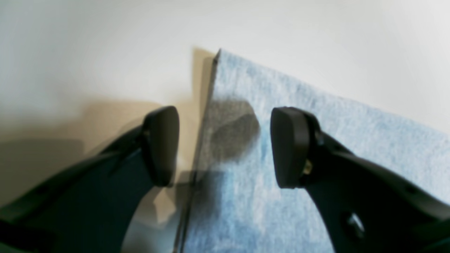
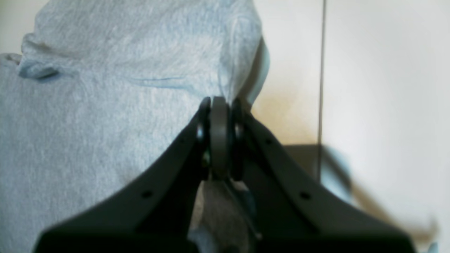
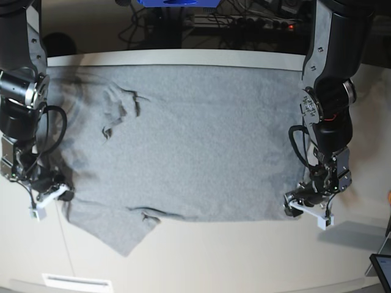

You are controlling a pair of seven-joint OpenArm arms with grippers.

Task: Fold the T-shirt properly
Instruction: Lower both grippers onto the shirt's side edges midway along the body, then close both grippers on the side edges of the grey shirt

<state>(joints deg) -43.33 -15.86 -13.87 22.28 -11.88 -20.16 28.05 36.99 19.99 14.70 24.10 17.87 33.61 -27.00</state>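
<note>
The grey T-shirt lies spread plain side up on the white table. One sleeve sticks out at the near left. In the base view my left gripper hovers at the shirt's near right corner. The left wrist view shows that gripper open, its fingers straddling the shirt's straight edge just below the corner. My right gripper sits at the shirt's left edge. In the right wrist view it is shut on a pinched, lifted fold of the shirt.
Wrinkled fabric bunches near the shirt's far left. Cables and a power strip run behind the table's back edge. A dark device pokes in at the near right. A thin seam crosses the tabletop.
</note>
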